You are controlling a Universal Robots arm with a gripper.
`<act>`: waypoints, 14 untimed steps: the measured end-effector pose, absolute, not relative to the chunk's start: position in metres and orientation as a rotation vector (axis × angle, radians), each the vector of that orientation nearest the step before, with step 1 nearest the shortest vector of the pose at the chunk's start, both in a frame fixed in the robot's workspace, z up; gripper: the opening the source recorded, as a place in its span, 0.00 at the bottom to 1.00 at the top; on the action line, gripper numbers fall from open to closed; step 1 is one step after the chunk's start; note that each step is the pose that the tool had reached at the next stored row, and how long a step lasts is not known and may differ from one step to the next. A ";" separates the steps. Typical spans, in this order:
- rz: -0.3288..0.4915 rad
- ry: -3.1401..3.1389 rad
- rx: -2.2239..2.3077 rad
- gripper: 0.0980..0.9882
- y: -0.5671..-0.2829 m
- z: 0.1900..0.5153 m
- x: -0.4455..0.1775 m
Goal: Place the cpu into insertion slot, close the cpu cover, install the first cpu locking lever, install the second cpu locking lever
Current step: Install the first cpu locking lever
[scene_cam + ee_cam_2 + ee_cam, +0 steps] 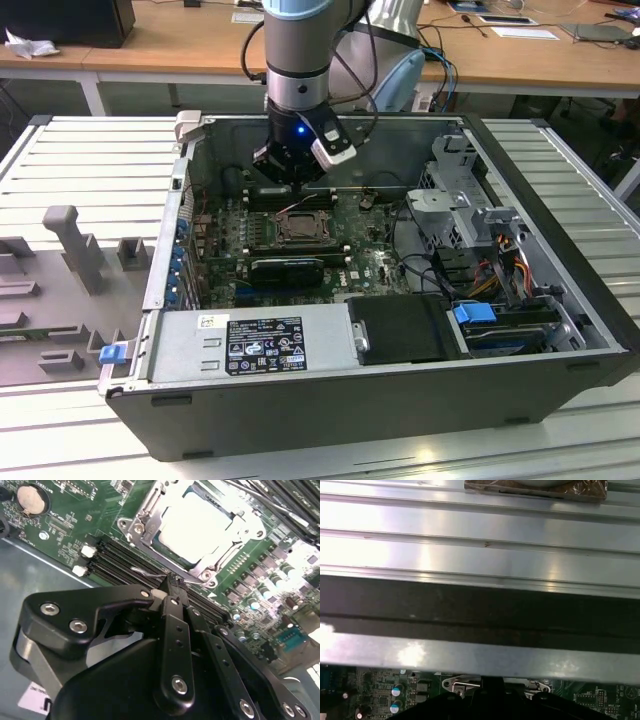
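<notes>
Gripper [169,586] pinched closed, locking lever [145,572] just beyond its tips; if we slip off that thin wire, we scrape the memory slots [114,560] below.

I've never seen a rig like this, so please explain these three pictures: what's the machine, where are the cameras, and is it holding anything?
It is a single robot arm reaching down into an open computer case that lies on its side on a ribbed metal table. The exterior view comes from a camera standing off the arm; both wrist views come from cameras riding on it. In the second wrist view you look past the black gripper at the green motherboard. There the pale cpu lies under the metal cpu cover, which is folded down over its edges. The fingers are closed together, tips beside a thin wire lever; I cannot tell whether they pinch it.
</notes>
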State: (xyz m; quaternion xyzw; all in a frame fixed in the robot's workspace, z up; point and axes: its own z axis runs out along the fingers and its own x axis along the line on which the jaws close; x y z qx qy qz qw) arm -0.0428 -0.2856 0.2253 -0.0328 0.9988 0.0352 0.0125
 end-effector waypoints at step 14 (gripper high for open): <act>0.111 3.113 -0.080 0.01 -0.283 0.220 -0.026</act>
